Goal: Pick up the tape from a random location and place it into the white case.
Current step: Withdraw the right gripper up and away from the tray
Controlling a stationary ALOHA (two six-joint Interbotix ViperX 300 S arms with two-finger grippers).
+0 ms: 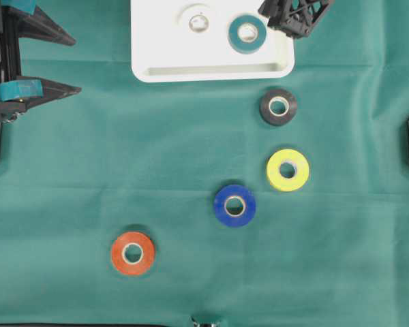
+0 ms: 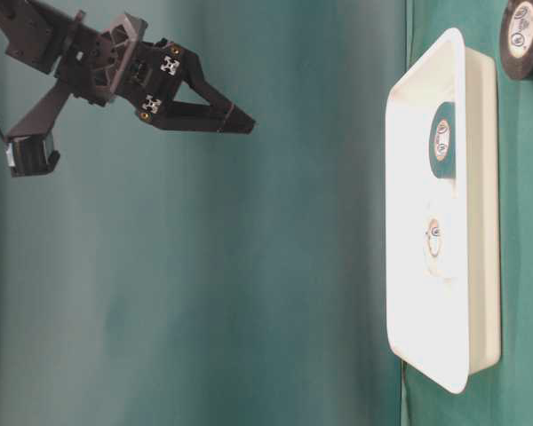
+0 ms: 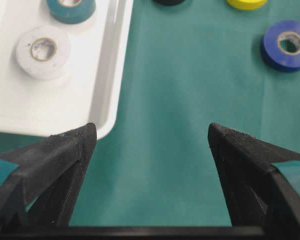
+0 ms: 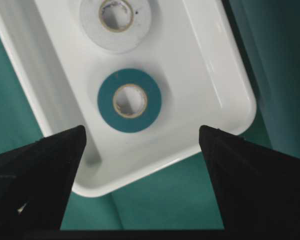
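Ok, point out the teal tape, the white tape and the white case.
teal tape (image 4: 129, 100): right wrist view, on its flat top face.
white tape (image 3: 43, 52): left wrist view, on its top face.
white case (image 1: 211, 69): overhead view, on its near rim.

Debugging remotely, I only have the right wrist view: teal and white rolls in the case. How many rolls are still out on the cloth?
Observer: Four: black roll, yellow roll, blue roll and orange roll.
Operator: Which is closest to the case?
Observer: The black one, just below the white case near its right end in the overhead view.
Operator: Left pincer carrying anything?
Observer: No. The left pincer is open and empty over bare cloth beside the case corner.
Operator: Right pincer's height?
Observer: The table-level view shows the right pincer well above the case.
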